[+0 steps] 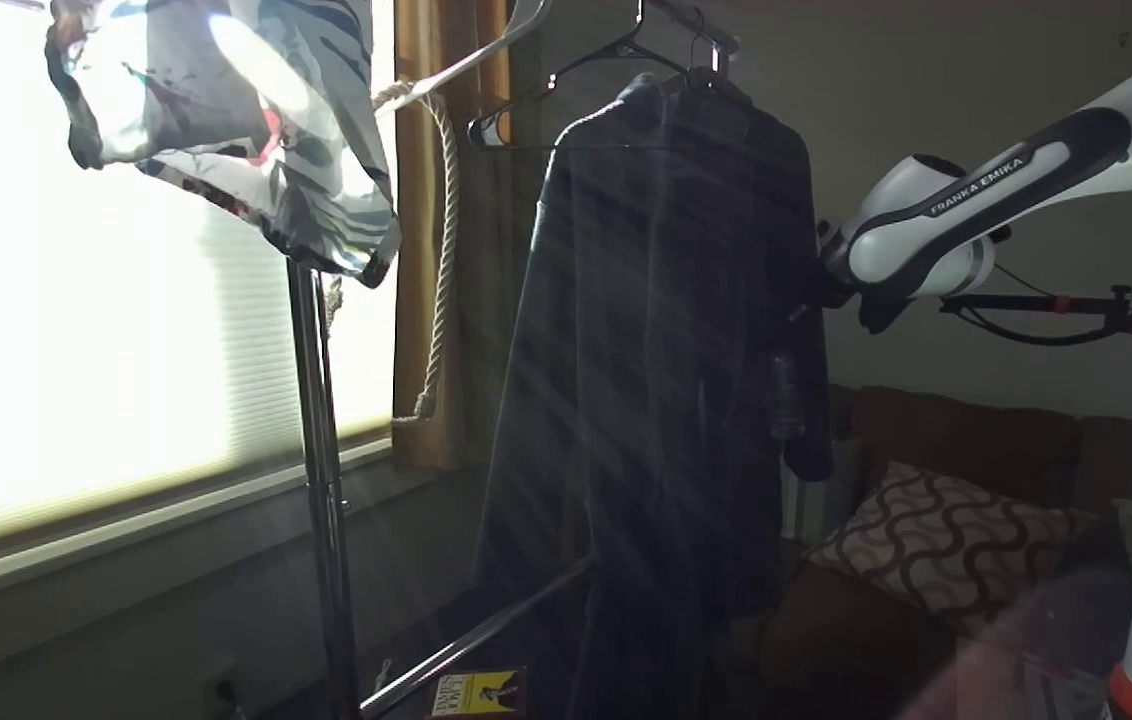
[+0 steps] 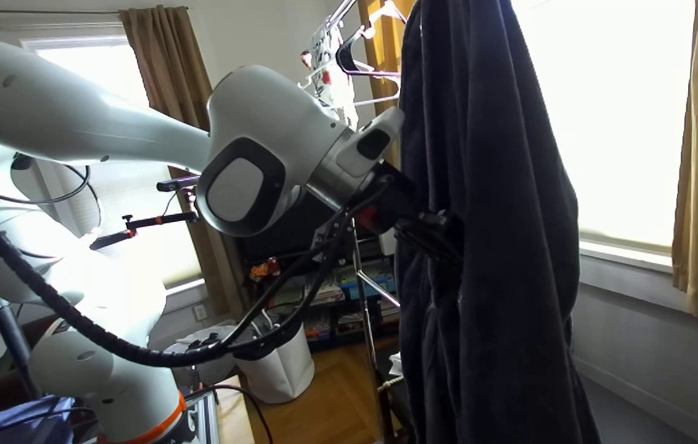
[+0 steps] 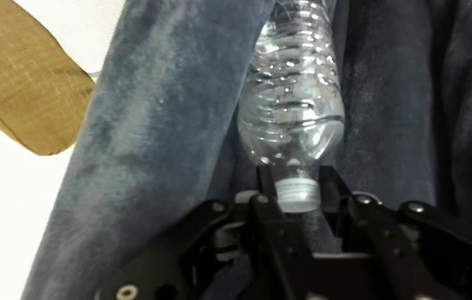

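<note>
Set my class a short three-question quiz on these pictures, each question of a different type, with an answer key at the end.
1. Which end of the bottle is held by the gripper?
2. The long dark garment is:
A) folded flat
B) hanging
C) rolled up
3. Fill the gap with "straight" or "wavy": the patterned cushion is printed with ____ lines.

Key:
1. The end with the white cap.
2. B
3. wavy
</note>
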Available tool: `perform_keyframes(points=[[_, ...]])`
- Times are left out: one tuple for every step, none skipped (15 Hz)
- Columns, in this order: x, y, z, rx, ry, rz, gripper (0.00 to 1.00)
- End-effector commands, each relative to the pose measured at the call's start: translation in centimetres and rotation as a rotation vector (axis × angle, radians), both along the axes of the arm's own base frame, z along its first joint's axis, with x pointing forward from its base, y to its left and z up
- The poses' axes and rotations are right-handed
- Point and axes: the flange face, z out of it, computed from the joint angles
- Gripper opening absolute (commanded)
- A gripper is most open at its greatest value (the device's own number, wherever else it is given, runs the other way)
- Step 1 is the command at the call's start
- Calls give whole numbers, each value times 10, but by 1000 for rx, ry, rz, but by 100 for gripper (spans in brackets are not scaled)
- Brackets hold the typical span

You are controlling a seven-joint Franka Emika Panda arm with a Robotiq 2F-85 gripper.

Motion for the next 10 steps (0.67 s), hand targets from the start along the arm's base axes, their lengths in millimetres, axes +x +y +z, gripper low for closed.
perform_keyframes(points=[[-49,-16,58,6,9,61,8],[-61,-24,73,15,18,69,8],[-73,-34,85,29,44,78,8],[-89,-43,101,36,61,74,8],[-104,-52,119,30,70,61,8],[-118,-61,131,27,64,44,8],[-129,-68,140,35,65,31,8],[-138,-73,141,70,70,15,8],[-147,-74,141,130,77,4,8],[-154,-75,139,177,87,-7,8]])
